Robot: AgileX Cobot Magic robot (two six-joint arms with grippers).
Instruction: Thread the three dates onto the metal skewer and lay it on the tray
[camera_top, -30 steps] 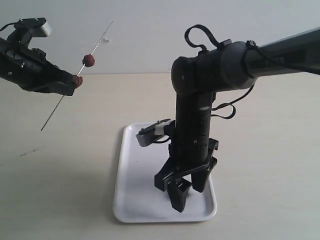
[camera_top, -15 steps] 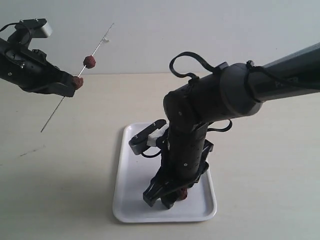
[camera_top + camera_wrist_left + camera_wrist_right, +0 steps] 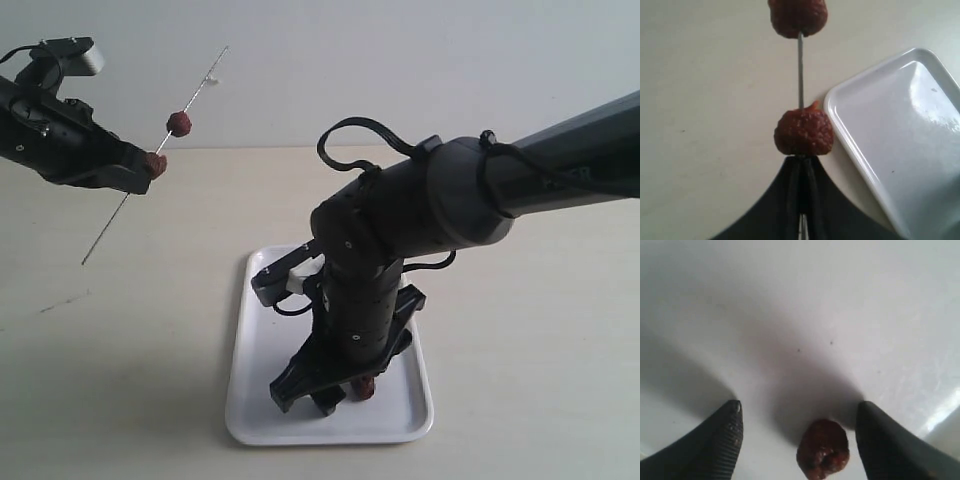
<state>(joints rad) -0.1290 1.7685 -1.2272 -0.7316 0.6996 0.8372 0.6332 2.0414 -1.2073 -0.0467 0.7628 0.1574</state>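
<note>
— Where's the skewer [image 3: 118,208]?
— Clamped tight in the left claw [image 3: 801,200], tilted in the air above the surface [image 3: 120,350], two dates [image 3: 803,132] threaded on it.
— And the third date [image 3: 823,449]?
— Lying on the tray [image 3: 260,400], between the spread-apart tips of the right claw [image 3: 799,412], touching neither.

Soft, even, fairly bright light, grainy low-detail exterior view, faint shadow on the table [image 3: 120,400] at 8 o'clock from the tray [image 3: 255,350], glare streaks on its gloss in the wrist views, skewered date [image 3: 803,132] slightly soft, blurry shadow round the loose date [image 3: 823,449]
</note>
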